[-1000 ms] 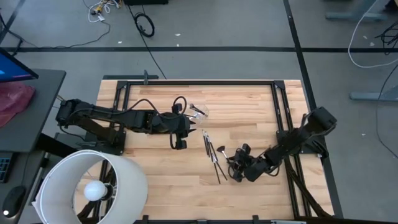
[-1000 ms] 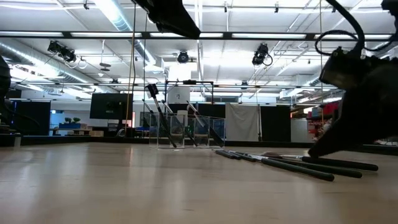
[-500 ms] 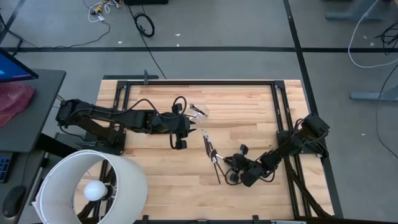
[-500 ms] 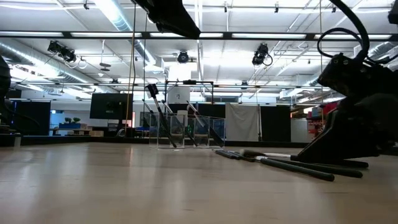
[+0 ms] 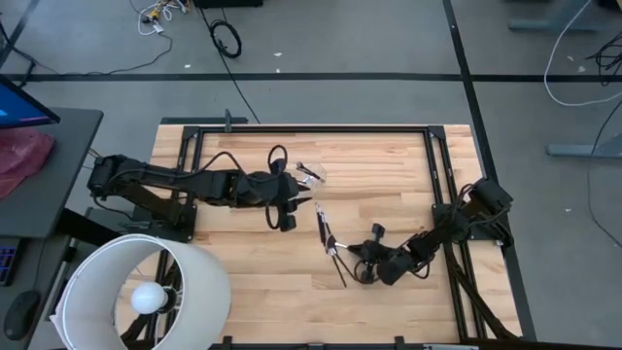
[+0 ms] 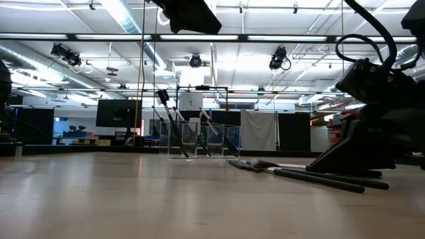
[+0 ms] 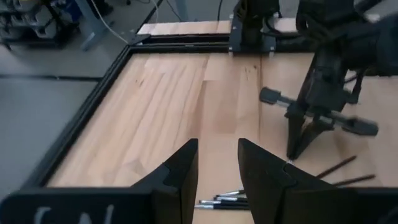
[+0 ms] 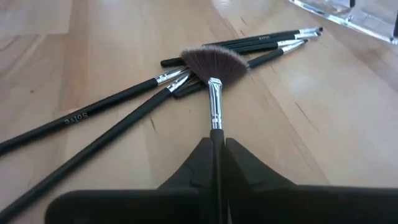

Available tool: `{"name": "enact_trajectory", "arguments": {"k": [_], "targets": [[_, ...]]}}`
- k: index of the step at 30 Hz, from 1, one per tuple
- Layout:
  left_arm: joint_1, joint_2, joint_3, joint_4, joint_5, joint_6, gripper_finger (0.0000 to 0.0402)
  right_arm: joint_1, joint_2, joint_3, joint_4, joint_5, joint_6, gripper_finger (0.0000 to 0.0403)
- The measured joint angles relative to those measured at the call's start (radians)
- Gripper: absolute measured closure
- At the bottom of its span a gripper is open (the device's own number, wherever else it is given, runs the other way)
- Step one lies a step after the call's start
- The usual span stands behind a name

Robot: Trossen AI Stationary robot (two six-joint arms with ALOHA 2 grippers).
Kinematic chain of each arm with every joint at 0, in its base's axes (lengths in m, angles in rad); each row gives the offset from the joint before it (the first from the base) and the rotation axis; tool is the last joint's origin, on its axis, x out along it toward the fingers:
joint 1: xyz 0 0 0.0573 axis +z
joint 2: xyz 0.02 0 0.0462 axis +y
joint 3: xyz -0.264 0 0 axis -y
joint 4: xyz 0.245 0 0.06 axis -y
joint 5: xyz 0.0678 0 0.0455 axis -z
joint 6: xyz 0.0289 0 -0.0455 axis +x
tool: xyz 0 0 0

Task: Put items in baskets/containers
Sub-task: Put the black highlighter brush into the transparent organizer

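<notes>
Right pincer (image 8: 217,163) low at table, fingers pinched together. Left pincer (image 7: 217,171) hovering mid-table, fingers parted.

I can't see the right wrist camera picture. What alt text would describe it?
The right gripper has its two dark fingers shut on the handle of a fan brush, whose bristles spread out ahead of it. Several slim dark-handled brushes lie crossed on the wooden table, and the clear container's edge shows at a corner.

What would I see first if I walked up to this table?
Probably the big white lampshade at the table's near-left corner, with a round bulb inside. Next, the right gripper, its jaws shut on the handle of a fan brush that rests on a loose pile of brushes mid-table. The left gripper hovers nearby, jaws apart, beside a clear cup.
</notes>
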Motion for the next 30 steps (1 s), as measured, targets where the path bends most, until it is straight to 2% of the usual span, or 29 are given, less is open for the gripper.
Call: {"name": "enact_trajectory", "arguments": {"k": [4,9,14,19,25,30], "targets": [[0.012,0.042,-0.006,-0.052,0.095,-0.053,0.0285,-0.019,-0.015,0.0,0.019,-0.007,-0.053,0.0385],[0.001,0.173,-0.022,-0.03,0.251,0.015,0.0285,-0.054,-0.015,0.001,0.037,-0.008,-0.08,0.0386],[-0.013,0.3,-0.021,0.076,0.222,0.106,0.0285,-0.095,-0.015,-0.001,0.091,-0.012,-0.098,0.0387],[-0.013,0.383,-0.02,0.187,0.215,0.219,0.0285,-0.152,-0.016,0.001,0.227,-0.114,-0.107,0.0387],[-0.014,0.398,-0.02,0.202,0.217,0.23,0.0283,-0.222,-0.018,0.003,0.31,-0.205,-0.106,0.0387],[-0.013,0.399,-0.02,0.214,0.245,0.24,0.0259,-0.266,-0.018,0.003,0.321,-0.261,-0.105,0.0387]]}}
